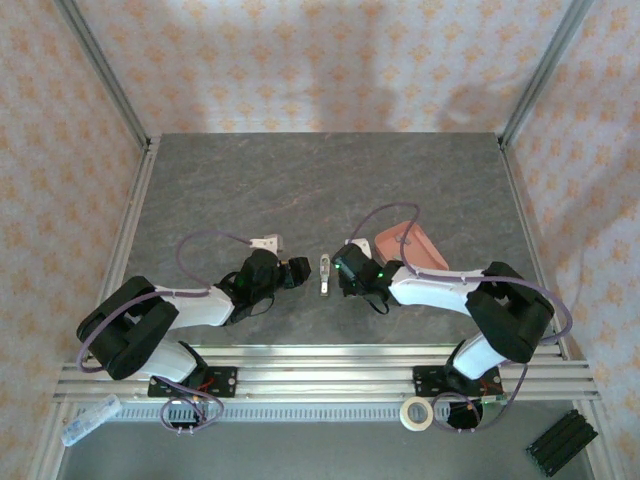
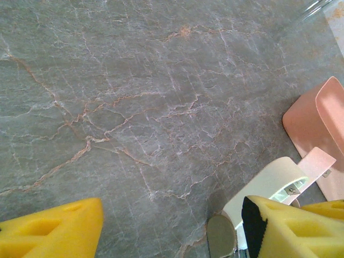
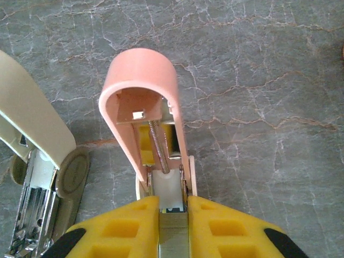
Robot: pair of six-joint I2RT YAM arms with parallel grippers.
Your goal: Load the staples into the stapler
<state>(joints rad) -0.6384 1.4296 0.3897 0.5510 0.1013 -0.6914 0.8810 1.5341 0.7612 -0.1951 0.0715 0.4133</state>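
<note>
A pink mini stapler (image 3: pixel 145 107) stands opened in the right wrist view, its lid raised and its spring and white pusher bare. My right gripper (image 3: pixel 174 207) is shut on the staples (image 3: pixel 174 236), a dull metallic strip held at the near end of that stapler's channel. To its left lies a cream stapler (image 3: pixel 32 156), also opened, metal magazine showing. From above, the cream stapler (image 1: pixel 325 275) lies between my left gripper (image 1: pixel 297 272) and right gripper (image 1: pixel 345 272). My left gripper (image 2: pixel 172 231) is open over bare table, its right finger (image 2: pixel 293 228) beside the cream stapler (image 2: pixel 269 183).
A salmon-pink tray (image 1: pixel 410 247) sits behind the right arm, also seen as the tray (image 2: pixel 317 115) in the left wrist view. A tape roll (image 1: pixel 417 413) and a black block (image 1: pixel 562 443) sit at the near edge.
</note>
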